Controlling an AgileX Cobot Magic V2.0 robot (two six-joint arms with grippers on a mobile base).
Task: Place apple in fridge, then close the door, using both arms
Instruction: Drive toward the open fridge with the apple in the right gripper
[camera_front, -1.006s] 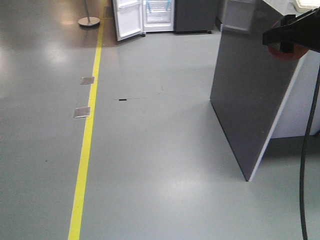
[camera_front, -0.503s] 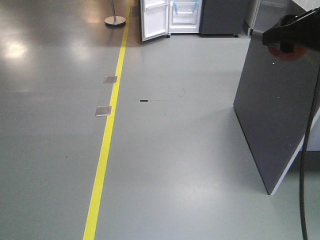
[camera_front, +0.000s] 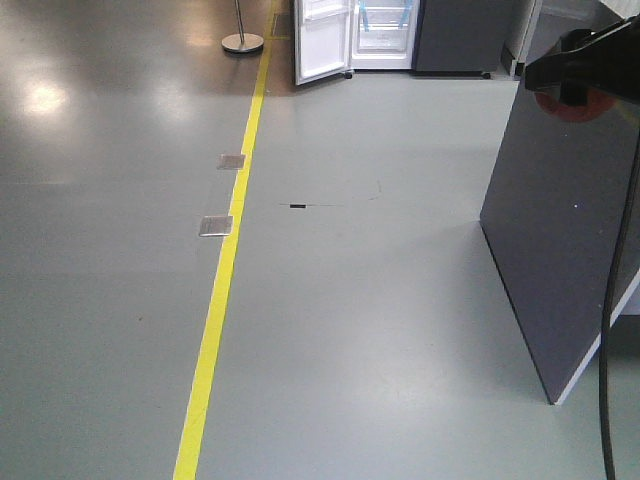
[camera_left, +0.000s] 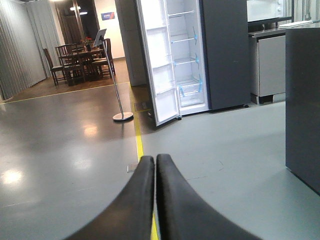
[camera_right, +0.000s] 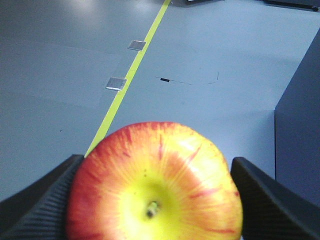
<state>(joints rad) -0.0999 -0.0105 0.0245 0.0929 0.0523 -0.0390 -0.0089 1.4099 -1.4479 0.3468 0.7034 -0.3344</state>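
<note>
The left claw (camera_left: 154, 161) is pressed shut on nothing, its two fingers touching. It points across the floor at the fridge (camera_left: 187, 55), which stands well apart from it, ahead and a little to the right. The door (camera_left: 161, 65) hangs wide open on the fridge's left side as seen from here, so the left arm looks the nearer one for swinging it closed. Further right, the right claw (camera_right: 157, 162) grips the apple (camera_right: 155, 200), with the stem toward the camera. In the front view the open shelves lie far ahead and left of the apple, and a dark grey panel (camera_front: 560, 230) stands at the right. I judge the base must close that gap first.
</note>
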